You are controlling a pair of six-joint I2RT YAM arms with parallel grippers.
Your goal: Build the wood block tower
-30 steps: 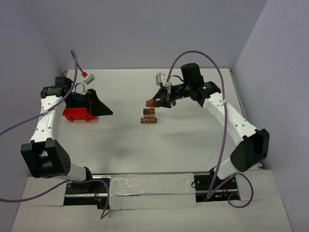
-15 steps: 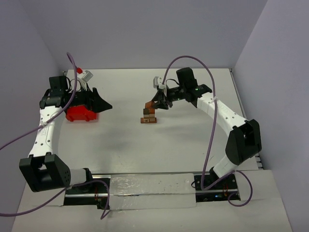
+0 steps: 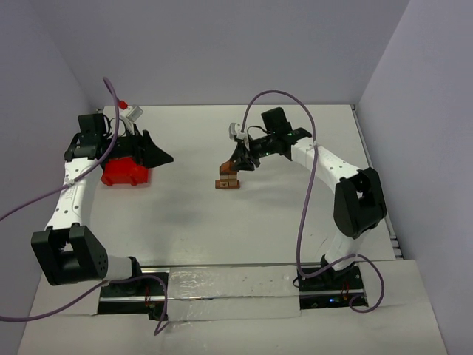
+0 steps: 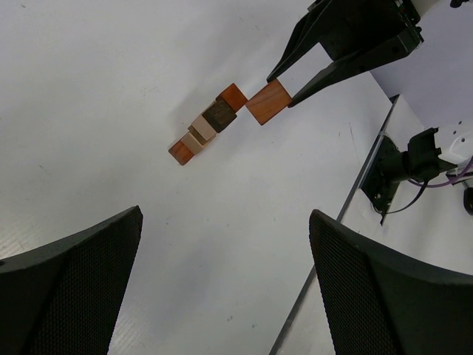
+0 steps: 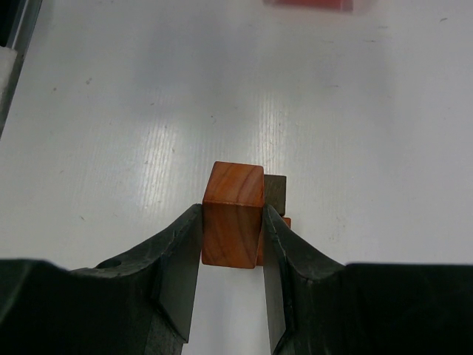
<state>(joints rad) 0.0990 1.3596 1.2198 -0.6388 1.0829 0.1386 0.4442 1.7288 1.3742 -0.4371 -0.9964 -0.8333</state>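
Observation:
The wood block tower (image 3: 228, 182) stands mid-table, a small stack of tan, dark brown and reddish blocks (image 4: 209, 126). My right gripper (image 3: 235, 166) is shut on a reddish-brown wood block (image 5: 233, 214) and holds it just above the stack, close to its top. In the right wrist view the held block hides most of the tower; only a dark block (image 5: 277, 194) and a bit of a reddish one show behind it. From the left wrist view the same held block (image 4: 267, 102) hangs beside the topmost reddish block. My left gripper (image 4: 225, 218) is open and empty, far to the left of the tower (image 3: 157, 156).
A red plastic bin (image 3: 123, 174) sits on the table under the left arm, near the left wall. Purple cables loop above both arms. The table's right edge and a cable mount (image 4: 403, 166) show in the left wrist view.
My right gripper has carried the reddish-brown block left and down, from beside the tower to just over its top. The left arm has shifted slightly back over the red bin.

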